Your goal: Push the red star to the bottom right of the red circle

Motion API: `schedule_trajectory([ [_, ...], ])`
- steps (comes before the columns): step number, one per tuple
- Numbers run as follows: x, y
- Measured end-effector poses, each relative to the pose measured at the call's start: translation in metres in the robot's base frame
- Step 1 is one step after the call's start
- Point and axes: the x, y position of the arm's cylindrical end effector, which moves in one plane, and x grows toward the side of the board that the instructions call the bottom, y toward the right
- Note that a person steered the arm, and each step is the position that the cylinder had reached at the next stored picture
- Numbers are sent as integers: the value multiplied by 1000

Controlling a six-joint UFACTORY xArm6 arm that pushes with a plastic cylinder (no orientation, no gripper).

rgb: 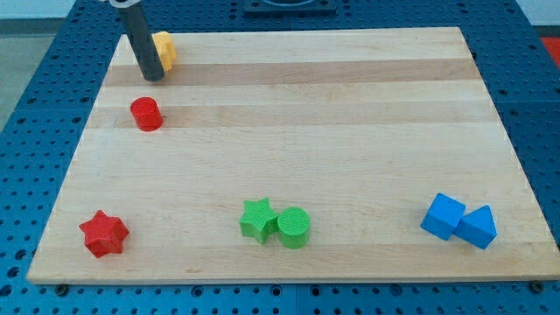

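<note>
Tip point(154, 77): bare rod end, no jaws, touching the yellow block point(164, 49), above the red circle point(146, 115).
Red star point(104, 234): board's point(289, 114) bottom-left corner, well below the circle.

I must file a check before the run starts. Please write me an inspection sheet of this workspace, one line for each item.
Surface: wooden board, lying flat on a blue perforated table.
Job's things: red star near the board's bottom-left corner; red circle at upper left, far above the star.
Clutter: yellow block at top left; green star touching green circle at bottom centre; blue cube touching another blue block at bottom right.
Grippers: none; my tip sits just left of the yellow block, above the red circle.
Cables: nothing seen.
Surroundings: dark fixture at the view's top edge.
</note>
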Motion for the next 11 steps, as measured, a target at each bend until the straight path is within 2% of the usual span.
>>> schedule_trajectory([
  [1,27,61],
  [2,85,82],
  [3,159,72],
  [4,192,57],
  [5,194,57],
  [7,279,57],
  [10,314,32],
  [11,314,18],
])
